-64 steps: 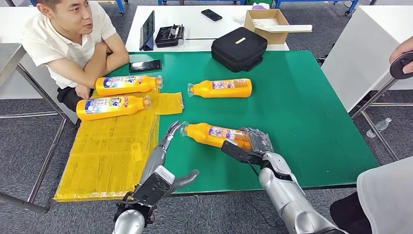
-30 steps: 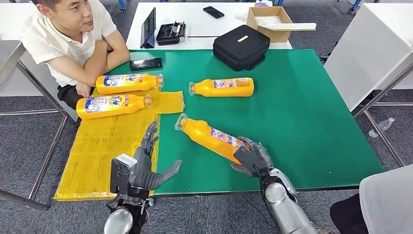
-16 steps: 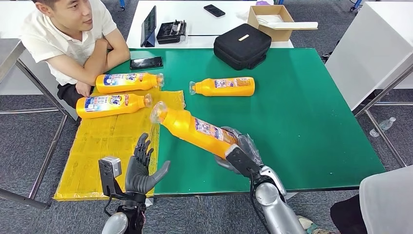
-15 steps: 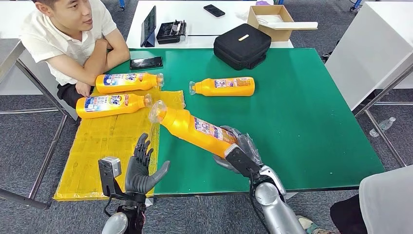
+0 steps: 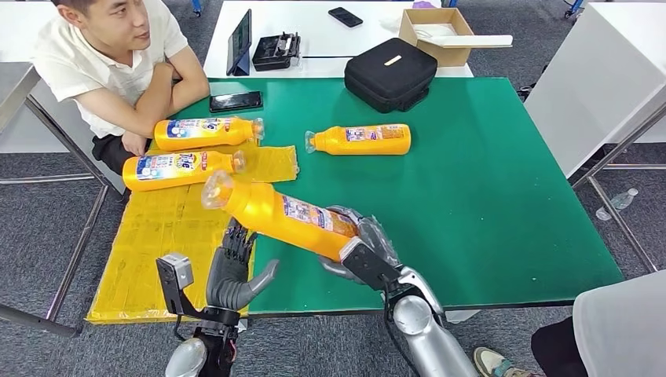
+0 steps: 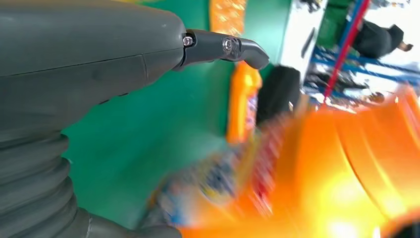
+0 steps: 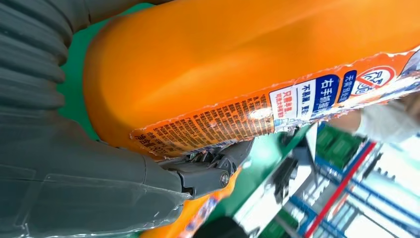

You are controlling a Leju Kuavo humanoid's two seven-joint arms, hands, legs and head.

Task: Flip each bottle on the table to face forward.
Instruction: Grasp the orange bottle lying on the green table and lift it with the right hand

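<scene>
My right hand [image 5: 363, 253] grips the base of an orange bottle [image 5: 276, 211] and holds it lifted, cap pointing left over the yellow mat [image 5: 169, 243]. Its small-print label side [image 7: 233, 119] lies against my fingers in the right wrist view. My left hand [image 5: 232, 271] is open, fingers up, just below the bottle's neck end; the bottle's body [image 6: 346, 163] looms blurred and close in the left wrist view. Two orange bottles [image 5: 206, 133] [image 5: 182, 169] lie at the mat's far end with colourful front labels up. Another bottle [image 5: 358, 140] lies on the green table [image 5: 487, 181].
A person sits at the table's far left corner, arms folded on it beside a phone [image 5: 235, 101]. A black case [image 5: 390, 75] stands at the far edge. Behind are a white table with a cardboard box [image 5: 440, 31]. Someone's clothing [image 5: 620, 322] is at the right near corner.
My right hand has lifted the bottle off the green table and swung it left, over the mat's edge above my left hand. My left hand has turned upright, palm open.
</scene>
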